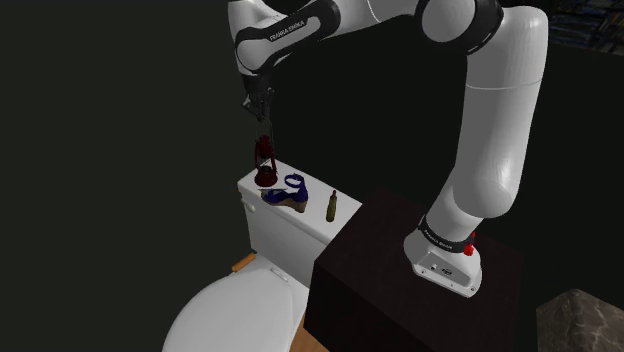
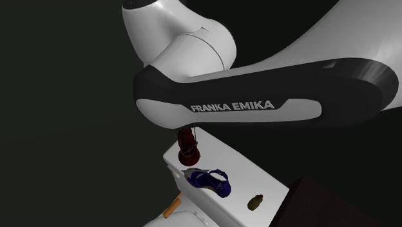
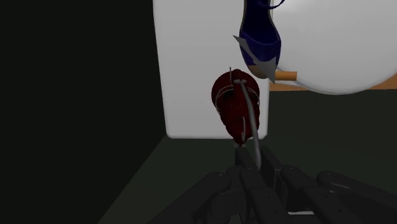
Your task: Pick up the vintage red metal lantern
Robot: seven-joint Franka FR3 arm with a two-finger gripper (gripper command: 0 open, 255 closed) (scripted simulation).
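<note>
Gripper (image 3: 249, 167) jaws clenched on the lantern's (image 1: 264, 165) wire handle (image 3: 250, 121), at the tank's (image 1: 283, 235) end corner. Grasp looks made; lifting clear remains.

Dim renders w/ near-black bg. White arm (image 1: 490, 120) and toilet tank (image 1: 285, 235) catch soft overhead light, tank front shaded; red lantern (image 3: 232, 105) reads dark, hand (image 3: 254, 167) barely lit.

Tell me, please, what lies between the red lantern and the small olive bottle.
A blue high-heeled shoe lies between the lantern and the bottle, seen in the shoulder view.
</note>
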